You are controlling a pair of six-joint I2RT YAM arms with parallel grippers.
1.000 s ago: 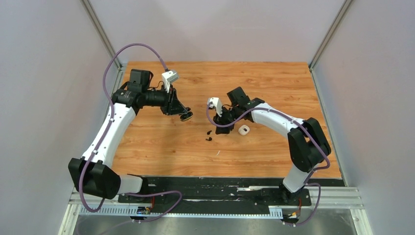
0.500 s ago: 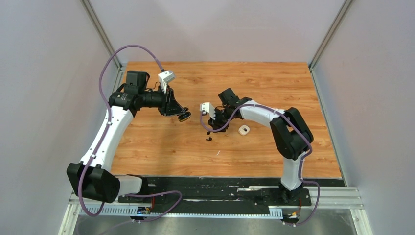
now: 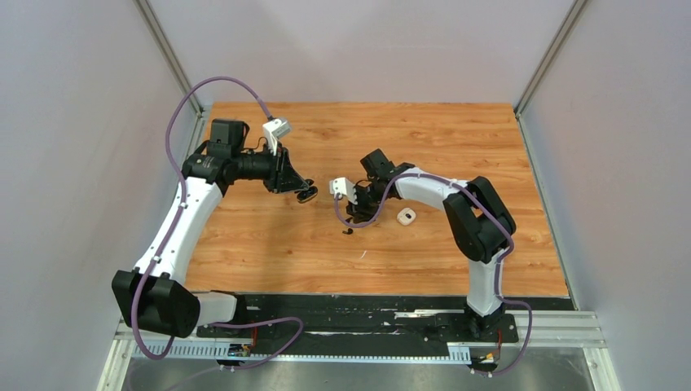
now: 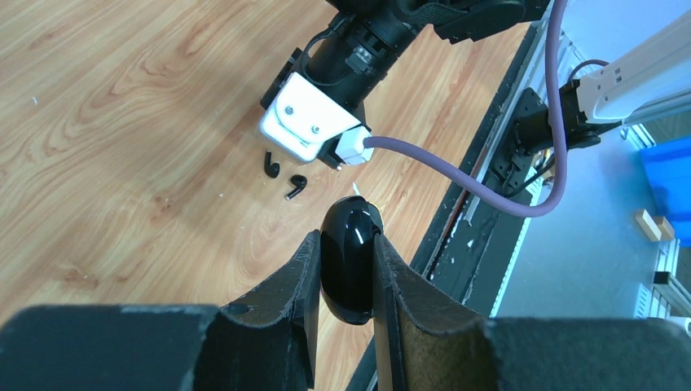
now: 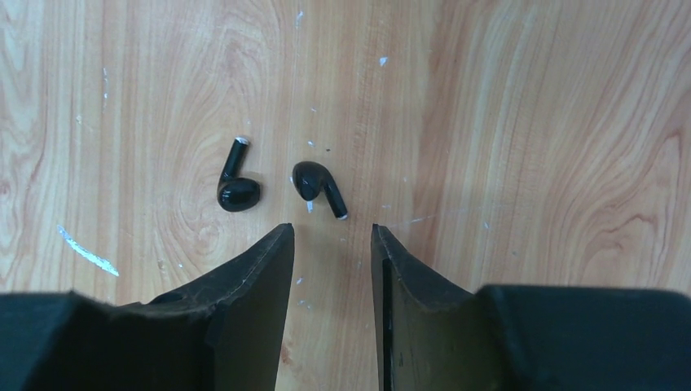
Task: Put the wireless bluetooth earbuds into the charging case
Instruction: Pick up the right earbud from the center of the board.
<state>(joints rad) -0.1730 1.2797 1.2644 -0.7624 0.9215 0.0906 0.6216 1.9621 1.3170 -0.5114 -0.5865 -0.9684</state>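
Left gripper (image 4: 346,240) is clenched on the glossy black charging case (image 4: 350,281), pinched edge-on between both fingers at lower centre of the left wrist view. In the top view it's held above the table (image 3: 456,130), left of centre.

Right gripper (image 5: 332,232) is released, jaws apart and nothing between them, pointing down at the wood.

2 black earbuds (image 5: 239,189) lie flat just above its fingertips in the right wrist view, apart from each other and not touching the fingers. That one is left of centre, stem up. The other bud (image 5: 316,186) is at centre, stem down-right toward the finger gap.

1 small white round item (image 3: 406,216) sits right of centre in the top view, near that gripper. Can't tell what it is.
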